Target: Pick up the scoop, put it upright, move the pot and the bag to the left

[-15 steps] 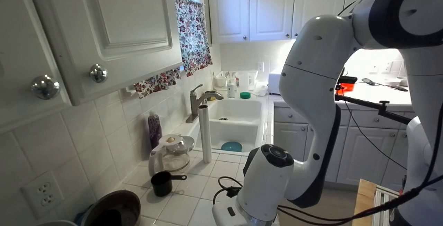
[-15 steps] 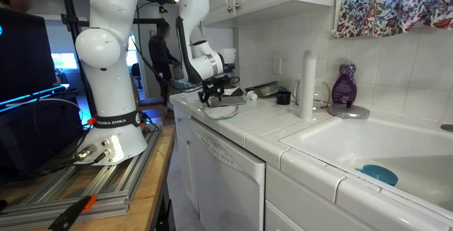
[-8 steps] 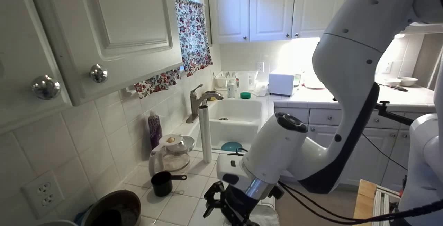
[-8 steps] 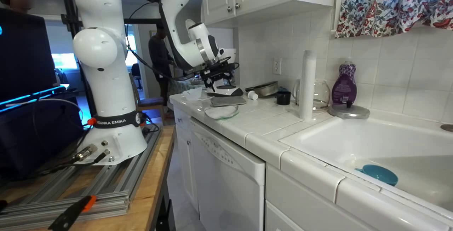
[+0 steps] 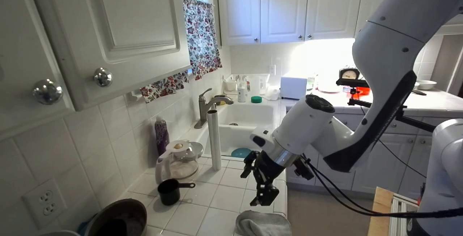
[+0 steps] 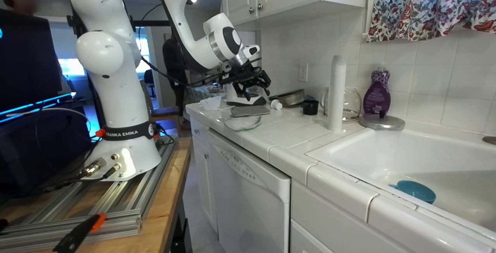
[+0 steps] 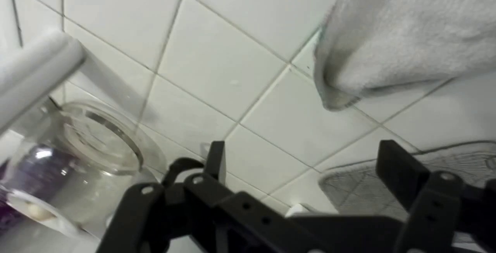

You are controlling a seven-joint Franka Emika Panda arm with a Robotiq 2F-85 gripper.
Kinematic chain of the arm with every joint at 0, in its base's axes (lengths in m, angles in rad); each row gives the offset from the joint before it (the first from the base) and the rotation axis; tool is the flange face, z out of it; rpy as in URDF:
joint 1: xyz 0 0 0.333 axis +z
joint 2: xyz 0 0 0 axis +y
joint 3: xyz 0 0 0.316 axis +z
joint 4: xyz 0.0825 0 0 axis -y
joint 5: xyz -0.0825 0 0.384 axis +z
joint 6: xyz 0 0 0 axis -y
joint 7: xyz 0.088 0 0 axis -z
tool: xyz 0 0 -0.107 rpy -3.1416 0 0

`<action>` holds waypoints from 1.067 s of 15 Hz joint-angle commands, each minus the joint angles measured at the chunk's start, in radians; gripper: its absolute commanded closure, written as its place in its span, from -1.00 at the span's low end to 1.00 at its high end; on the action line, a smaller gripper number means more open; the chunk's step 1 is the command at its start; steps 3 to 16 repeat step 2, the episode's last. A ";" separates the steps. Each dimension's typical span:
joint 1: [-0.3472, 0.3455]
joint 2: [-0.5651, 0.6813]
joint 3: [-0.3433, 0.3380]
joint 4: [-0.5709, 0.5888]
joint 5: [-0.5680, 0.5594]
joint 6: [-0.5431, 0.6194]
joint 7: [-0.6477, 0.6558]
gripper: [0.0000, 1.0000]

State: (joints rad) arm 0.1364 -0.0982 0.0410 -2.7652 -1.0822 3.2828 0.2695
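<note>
The scoop (image 5: pixel 169 192), small and black, stands on its base on the tiled counter, cup mouth up, handle towards the sink; an exterior view also has the scoop (image 6: pixel 310 107) beside the pot (image 6: pixel 293 98). The dark pot (image 5: pixel 135 212) looks tilted near the wall and is cut off by the frame's lower edge. Above the counter hangs my gripper (image 5: pixel 249 189), apart from both. In the wrist view the gripper (image 7: pixel 304 158) is open, fingers wide apart, tiles and cloth showing beyond. A black curved edge behind a finger may be the scoop. I cannot make out the bag.
A grey cloth (image 5: pixel 262 225) and a white cloth (image 6: pixel 243 123) lie on the counter's front side. A glass carafe (image 5: pixel 182 163) and an upright white tube (image 5: pixel 214 140) stand by the sink (image 6: pixel 321 153). A purple bottle (image 6: pixel 377 92) is near the wall.
The gripper has risen off the cloth area and swung towards the sink, now fully in view with its fingers pointing down. Scoop, pot and cloths stay where they were.
</note>
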 commanded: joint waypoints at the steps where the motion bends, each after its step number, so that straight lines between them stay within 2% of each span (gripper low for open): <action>1: -0.007 -0.001 -0.034 0.000 -0.033 0.000 0.052 -1.00; 2: -0.015 -0.001 -0.060 0.001 -0.058 0.000 0.088 -1.00; 16: -0.015 -0.001 -0.060 0.001 -0.058 0.000 0.088 -1.00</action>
